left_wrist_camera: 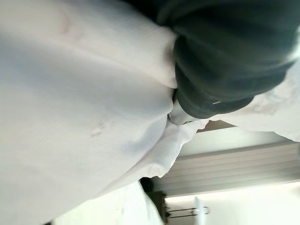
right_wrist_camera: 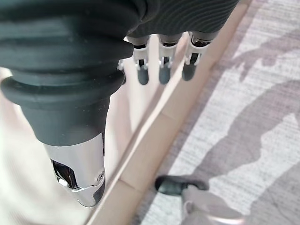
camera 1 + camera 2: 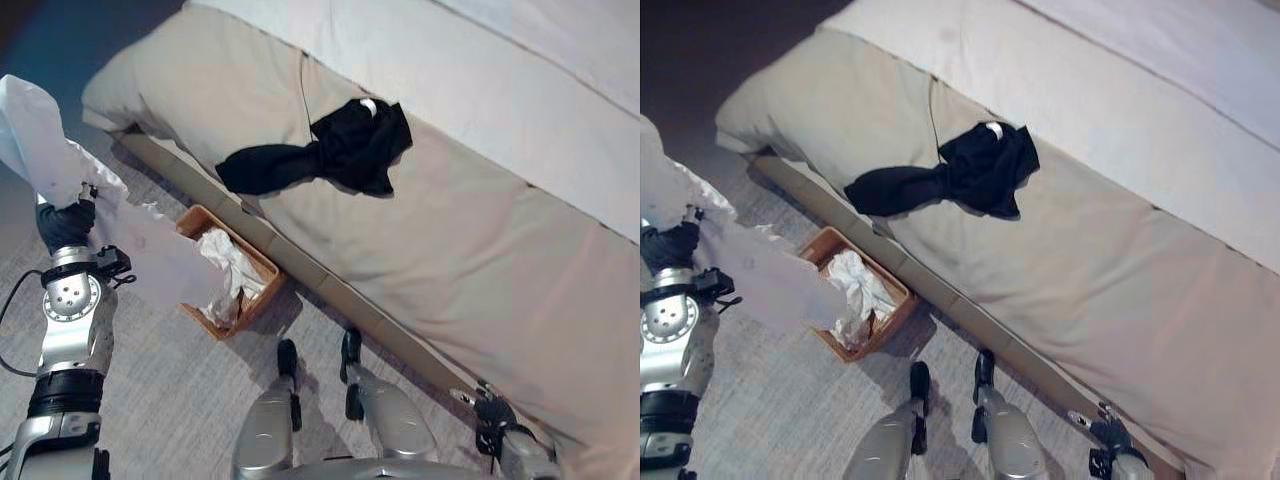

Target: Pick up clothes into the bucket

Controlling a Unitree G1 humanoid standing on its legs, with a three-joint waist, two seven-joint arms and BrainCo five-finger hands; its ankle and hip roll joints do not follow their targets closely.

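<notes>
One white garment (image 3: 45, 150) hangs up high from the left hand (image 3: 65, 222), bunched above the dark cover and trailing down and across toward the basket (image 3: 228, 270). From the wrist view the cloth wraps right over that hand, so I cannot tell how the fingers sit on it, only that the cloth hangs from there. Just past the low end of the cloth, the brown basket sits on the carpet against the bed base (image 3: 300, 275), already holding some crumpled white fabric (image 3: 232, 262).

To my eye the step in hand is getting this white piece down into the basket. Doing it well means bringing the hand over the opening before letting go, so the trailing end folds inside rather than draping over the rim onto the carpet.

Further right, a black garment (image 3: 330, 152) lies on the bed (image 3: 480, 230), well away from either hand and not yet collected. The right hand (image 2: 161, 65) hangs low beside the bed base, its fingers (image 2: 142, 72) straight, slightly apart and holding nothing.
</notes>
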